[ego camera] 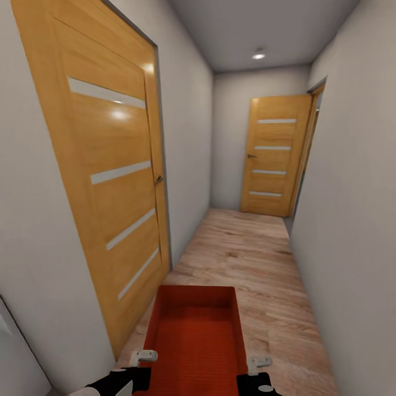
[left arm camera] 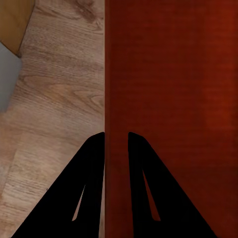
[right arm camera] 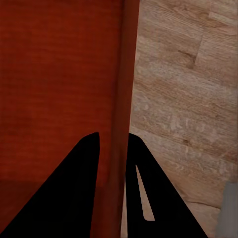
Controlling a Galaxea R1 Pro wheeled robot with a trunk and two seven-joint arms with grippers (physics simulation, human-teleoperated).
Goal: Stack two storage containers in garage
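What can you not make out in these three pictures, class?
- Orange-red rectangular plastic storage container: near end cut off by the head view's bottom edge.
- Second container: unseen, so its whereabouts are unknown.
- Far light-wood door: the room behind it is hidden.
- Container underside: hidden in both wrist views by its own walls.

light wood plank floor (ego camera: 247, 247), hallway, bare

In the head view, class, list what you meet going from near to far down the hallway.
Left claw and right claw → storage container → wood plank floor → side door → far door at the hallway's end.
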